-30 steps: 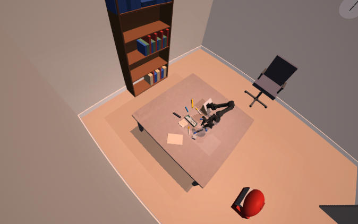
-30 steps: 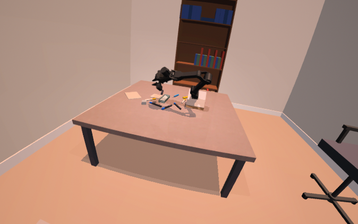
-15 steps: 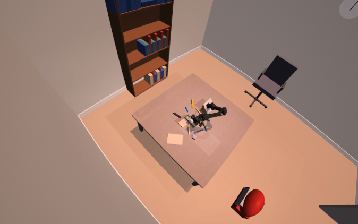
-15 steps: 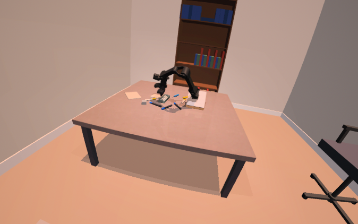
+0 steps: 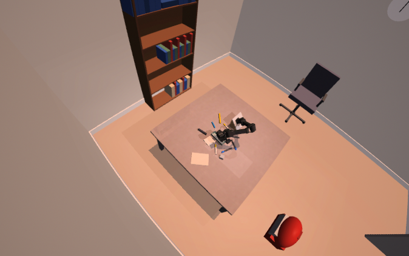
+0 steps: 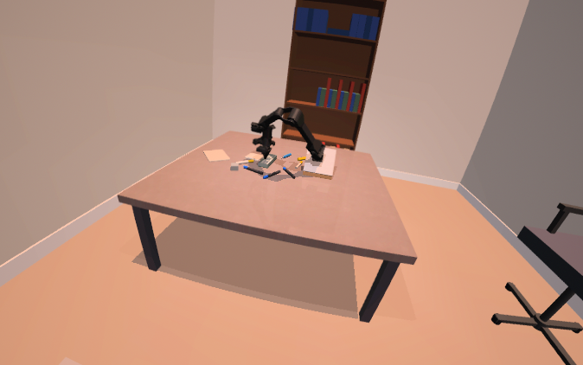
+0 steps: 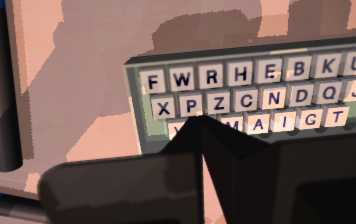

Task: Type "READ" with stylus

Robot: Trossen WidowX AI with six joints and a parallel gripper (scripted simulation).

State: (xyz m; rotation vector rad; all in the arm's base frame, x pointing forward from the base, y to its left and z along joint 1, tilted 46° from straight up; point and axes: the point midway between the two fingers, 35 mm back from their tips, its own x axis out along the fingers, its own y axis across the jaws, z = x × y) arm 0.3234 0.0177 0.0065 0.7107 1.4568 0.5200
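The keyboard (image 5: 215, 137) (image 6: 270, 162) (image 7: 151, 129) is a small green-grey board with pale lettered keys. The wrist view shows R and E in its top row, and A and D lower down. My gripper (image 6: 265, 156) (image 7: 197, 123) is shut with nothing between its fingers. Its tips point down at the keyboard; in the wrist view they overlap the lower edges of P and Z and hide part of the bottom row. Whether they touch the keys I cannot tell. A plain dark rod (image 5: 201, 131) lies beyond the keyboard; I cannot tell whether it is the stylus.
Black markers with blue caps (image 5: 233, 144) (image 6: 272, 175) lie near the keyboard. Yellow-ended pens (image 5: 219, 118), a blue pen (image 5: 213, 124) (image 6: 286, 156), a small grey block (image 5: 221, 156) (image 6: 234, 167) and paper sheets (image 5: 199, 159) (image 6: 216, 155) lie around it.
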